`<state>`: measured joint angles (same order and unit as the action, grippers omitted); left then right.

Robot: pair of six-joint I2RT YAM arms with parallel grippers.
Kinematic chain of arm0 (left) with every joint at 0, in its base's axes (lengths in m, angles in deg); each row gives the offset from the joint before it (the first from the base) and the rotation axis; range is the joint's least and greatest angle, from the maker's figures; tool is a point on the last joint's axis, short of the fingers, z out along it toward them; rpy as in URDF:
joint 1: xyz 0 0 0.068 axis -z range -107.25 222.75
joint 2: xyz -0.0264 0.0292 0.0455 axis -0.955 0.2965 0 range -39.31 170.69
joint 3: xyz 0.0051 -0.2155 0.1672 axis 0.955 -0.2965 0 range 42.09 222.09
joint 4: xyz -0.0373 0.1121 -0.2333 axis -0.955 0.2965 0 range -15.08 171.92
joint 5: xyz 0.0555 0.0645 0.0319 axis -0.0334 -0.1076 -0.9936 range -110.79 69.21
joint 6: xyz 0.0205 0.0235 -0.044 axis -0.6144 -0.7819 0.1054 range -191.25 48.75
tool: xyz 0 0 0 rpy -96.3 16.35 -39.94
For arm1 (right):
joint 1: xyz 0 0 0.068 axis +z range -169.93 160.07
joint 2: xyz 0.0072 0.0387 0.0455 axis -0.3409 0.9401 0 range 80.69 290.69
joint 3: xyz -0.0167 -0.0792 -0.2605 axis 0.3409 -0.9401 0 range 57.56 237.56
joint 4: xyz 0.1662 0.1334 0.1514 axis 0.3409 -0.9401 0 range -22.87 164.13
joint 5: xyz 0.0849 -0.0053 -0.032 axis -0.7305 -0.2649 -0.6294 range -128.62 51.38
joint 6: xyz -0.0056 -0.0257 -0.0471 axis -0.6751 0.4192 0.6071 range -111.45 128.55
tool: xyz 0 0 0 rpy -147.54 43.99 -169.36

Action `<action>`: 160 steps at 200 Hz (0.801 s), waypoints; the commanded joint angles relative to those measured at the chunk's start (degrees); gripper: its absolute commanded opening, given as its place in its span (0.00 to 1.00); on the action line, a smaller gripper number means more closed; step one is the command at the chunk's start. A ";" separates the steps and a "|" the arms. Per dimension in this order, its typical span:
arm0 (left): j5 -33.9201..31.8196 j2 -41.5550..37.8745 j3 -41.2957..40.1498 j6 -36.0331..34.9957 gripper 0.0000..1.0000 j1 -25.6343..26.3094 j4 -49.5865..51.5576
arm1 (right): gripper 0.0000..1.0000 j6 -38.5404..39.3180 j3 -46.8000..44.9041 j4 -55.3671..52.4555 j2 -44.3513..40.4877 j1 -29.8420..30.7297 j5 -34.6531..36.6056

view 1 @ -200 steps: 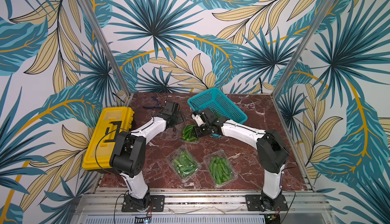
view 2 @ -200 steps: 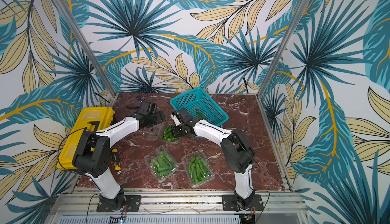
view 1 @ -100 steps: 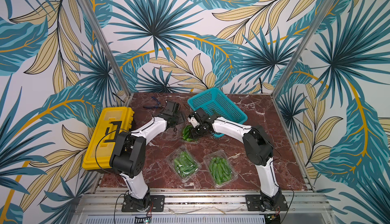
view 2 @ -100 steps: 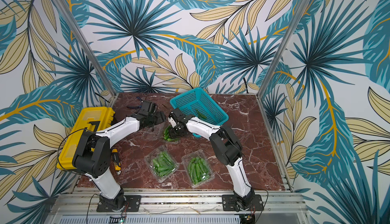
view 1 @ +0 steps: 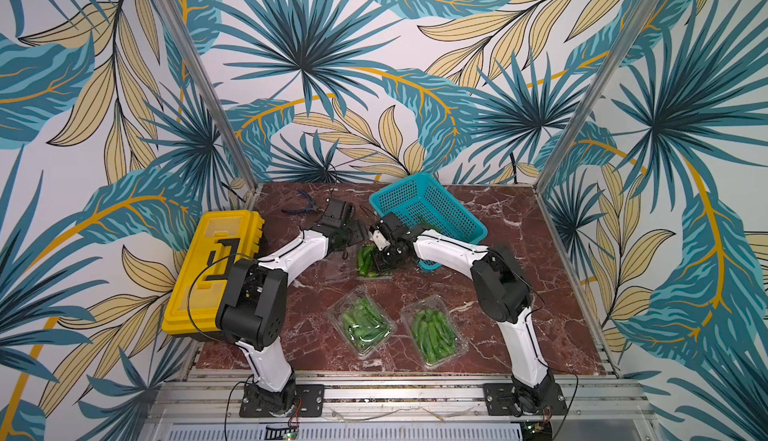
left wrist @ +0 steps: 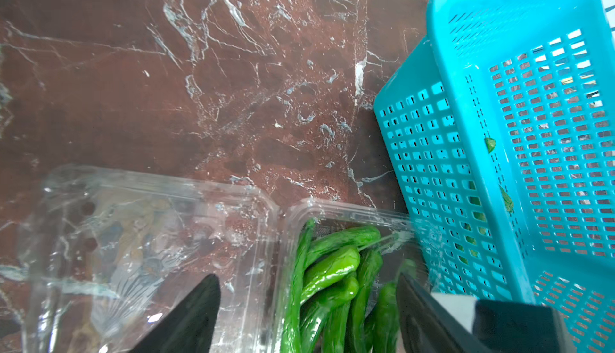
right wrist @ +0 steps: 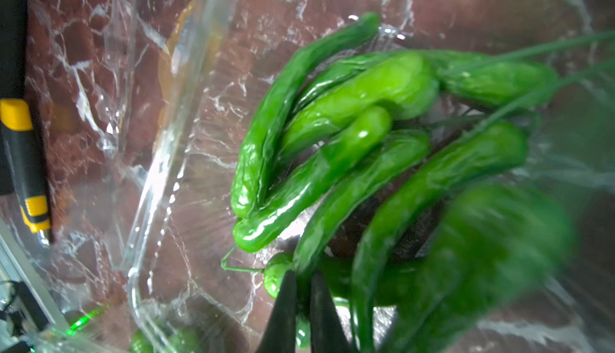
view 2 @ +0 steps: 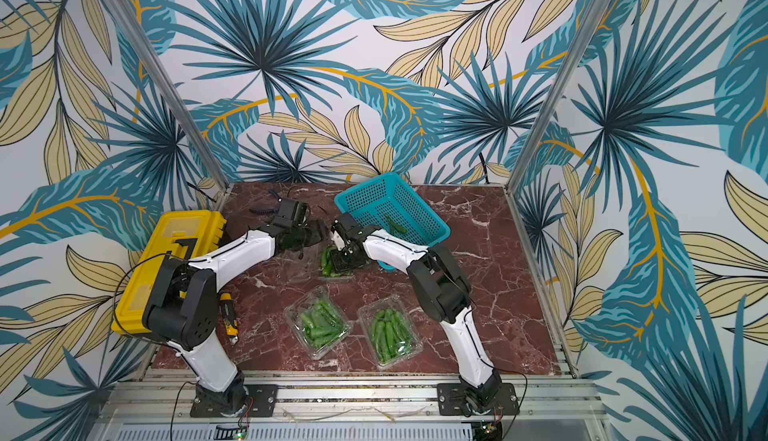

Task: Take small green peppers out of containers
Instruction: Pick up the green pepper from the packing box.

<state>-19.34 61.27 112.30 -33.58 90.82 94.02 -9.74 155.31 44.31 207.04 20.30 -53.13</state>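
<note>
Nearest the arm bases, two clear plastic boxes lie side by side on the red marble counter (view 1: 519,276) with their lids shut. The left box (view 1: 345,299) and the right box (view 1: 417,308) are both packed with small green peppers (view 1: 362,326). Off to the left, a yellow-and-black utility knife (view 2: 230,314) lies on the counter, partly behind the left arm (view 1: 299,252). Beyond it a yellow toolbox (view 1: 216,268) sits at the counter's left edge.

Further in, at mid-counter, the third box (left wrist: 149,235) lies open. Its empty lid is folded out flat beside the tray, and a handful of peppers is heaped in the tray. Both arms reach in over this box.

The left jaws stand wide apart and hold nothing. One black finger (left wrist: 186,314) is above the lid and the other is above the tray's far side.

The right arm (view 1: 449,247) comes in from the other side with its jaws down among the peppers. Its fingertips (right wrist: 286,301) are drawn almost together and pinch the thin end of one pepper. The rest of the heap lies loose against it.

Just beyond the open tray stands a teal plastic basket (view 1: 399,197), and the pictures do not show whether the two touch. More than one pepper (view 2: 395,225) lies inside the basket.

Farthest back, left of the basket and behind the left wrist, a pair of blue-handled pliers (view 1: 301,206) rests on the counter.
</note>
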 commanded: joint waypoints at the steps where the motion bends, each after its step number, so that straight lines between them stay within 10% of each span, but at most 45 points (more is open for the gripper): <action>1: 0.79 0.94 1.57 -0.93 0.84 0.16 0.36 | 0.04 -0.18 -2.76 1.79 -2.94 0.22 0.70; 160: 3.17 2.51 2.60 -1.90 0.84 1.44 0.40 | 0.00 -1.78 -17.92 22.13 -21.69 -0.24 -0.35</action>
<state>-16.87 63.08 112.32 -34.59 91.85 94.02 -10.72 139.81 60.74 188.46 20.23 -53.48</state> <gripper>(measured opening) 0.839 0.068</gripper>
